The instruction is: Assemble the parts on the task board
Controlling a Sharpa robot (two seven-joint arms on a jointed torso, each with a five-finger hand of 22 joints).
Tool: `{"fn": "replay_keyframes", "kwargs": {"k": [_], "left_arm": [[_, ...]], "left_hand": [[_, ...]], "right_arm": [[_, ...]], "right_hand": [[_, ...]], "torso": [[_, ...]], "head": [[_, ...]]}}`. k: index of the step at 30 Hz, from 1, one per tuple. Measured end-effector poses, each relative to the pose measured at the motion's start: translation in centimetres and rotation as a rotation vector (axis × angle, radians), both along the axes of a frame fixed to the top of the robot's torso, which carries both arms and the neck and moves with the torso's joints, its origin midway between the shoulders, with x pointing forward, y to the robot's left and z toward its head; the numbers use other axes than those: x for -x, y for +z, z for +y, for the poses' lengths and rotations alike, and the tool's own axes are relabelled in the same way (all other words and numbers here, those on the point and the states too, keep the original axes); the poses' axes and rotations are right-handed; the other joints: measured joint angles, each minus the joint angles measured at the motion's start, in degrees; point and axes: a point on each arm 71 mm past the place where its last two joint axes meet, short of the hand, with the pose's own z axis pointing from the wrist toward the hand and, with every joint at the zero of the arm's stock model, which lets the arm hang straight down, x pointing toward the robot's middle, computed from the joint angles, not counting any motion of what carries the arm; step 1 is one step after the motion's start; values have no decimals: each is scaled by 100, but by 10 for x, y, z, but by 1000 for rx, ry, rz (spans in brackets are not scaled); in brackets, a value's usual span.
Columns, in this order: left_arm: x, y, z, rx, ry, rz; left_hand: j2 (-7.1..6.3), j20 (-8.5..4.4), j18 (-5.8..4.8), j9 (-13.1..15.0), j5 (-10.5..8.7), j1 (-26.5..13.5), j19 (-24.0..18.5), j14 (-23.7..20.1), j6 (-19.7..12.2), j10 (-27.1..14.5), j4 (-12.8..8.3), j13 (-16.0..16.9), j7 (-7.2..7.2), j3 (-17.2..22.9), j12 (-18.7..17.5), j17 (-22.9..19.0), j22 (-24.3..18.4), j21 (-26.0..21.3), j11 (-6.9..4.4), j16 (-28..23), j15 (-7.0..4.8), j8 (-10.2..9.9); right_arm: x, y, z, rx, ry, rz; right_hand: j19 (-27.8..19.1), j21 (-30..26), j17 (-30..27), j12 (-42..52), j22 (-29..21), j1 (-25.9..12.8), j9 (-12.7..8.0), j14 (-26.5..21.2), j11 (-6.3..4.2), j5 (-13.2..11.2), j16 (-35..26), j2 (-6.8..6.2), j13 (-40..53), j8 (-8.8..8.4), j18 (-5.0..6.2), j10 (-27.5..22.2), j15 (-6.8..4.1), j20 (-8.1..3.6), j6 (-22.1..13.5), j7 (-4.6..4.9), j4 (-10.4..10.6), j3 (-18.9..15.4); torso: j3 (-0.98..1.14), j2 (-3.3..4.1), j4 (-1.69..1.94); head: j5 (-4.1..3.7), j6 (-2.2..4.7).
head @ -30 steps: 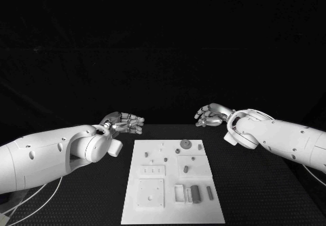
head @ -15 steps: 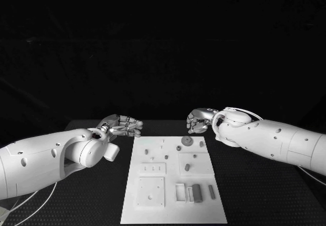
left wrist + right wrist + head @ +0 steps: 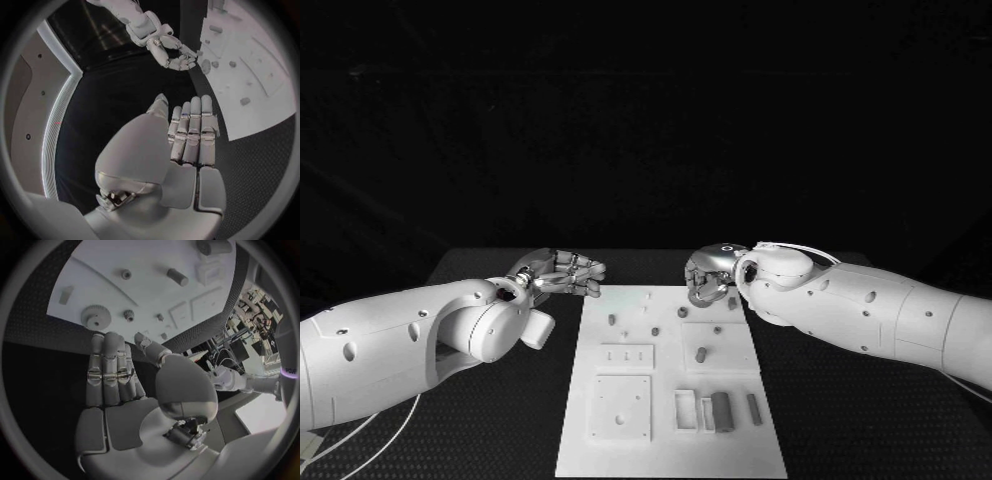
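Board: the white task board (image 3: 672, 385) lies flat mid-table, between your two arms.
Gear: the toothed gear (image 3: 95, 317) sits at the board's far end, just beside your right hand.
Right hand: your right hand (image 3: 708, 272) hovers over the far edge, fingers curled and close together, holding nothing.
Left hand: your left hand (image 3: 563, 272) waits off the board's far left corner, fingers loosely curled, empty.
Handling: the gear looks small, light and rigid, probably slick; pinch it by the toothed rim, since it lies flat.
Other parts: small pegs (image 3: 701, 353) stand mid-board; bars (image 3: 721, 411) lie at the near end.
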Motion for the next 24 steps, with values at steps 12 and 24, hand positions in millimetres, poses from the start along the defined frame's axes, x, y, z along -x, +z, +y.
{"fn": "replay_keyframes", "kwargs": {"k": [12, 24], "left_arm": [[2, 0, -3, 3, -8, 2], [2, 3, -4, 13, -11, 1]], "left_hand": [[0, -21, -45, -17, 0, 0, 20, 0, 0, 0, 0, -5, 0, 0, -22, 19, -9, 0, 0, 0, 0, -28], [0, -20, -52, -35, 0, 0, 20, -1, 0, 0, 0, -10, 0, 0, -45, 35, -9, -21, 0, -23, 0, -49]], "right_arm": [[0, -12, 3, 50, 4, -5], [0, -17, 7, 74, 8, -14]], "right_hand": [[19, 0, 26, -93, 28, -22, -1, 0, 40, 0, 29, -23, 14, -90, -8, -41, 1, -19, -56, 53, 0, 0], [19, -1, 46, -193, 38, -69, -1, -21, 61, 0, 30, -70, 31, -156, -15, -62, 23, -19, -85, 82, 0, 0]], "torso": [[4, 148, 43], [-3, 275, 59]], "head": [[-17, 18], [-47, 23]]}}
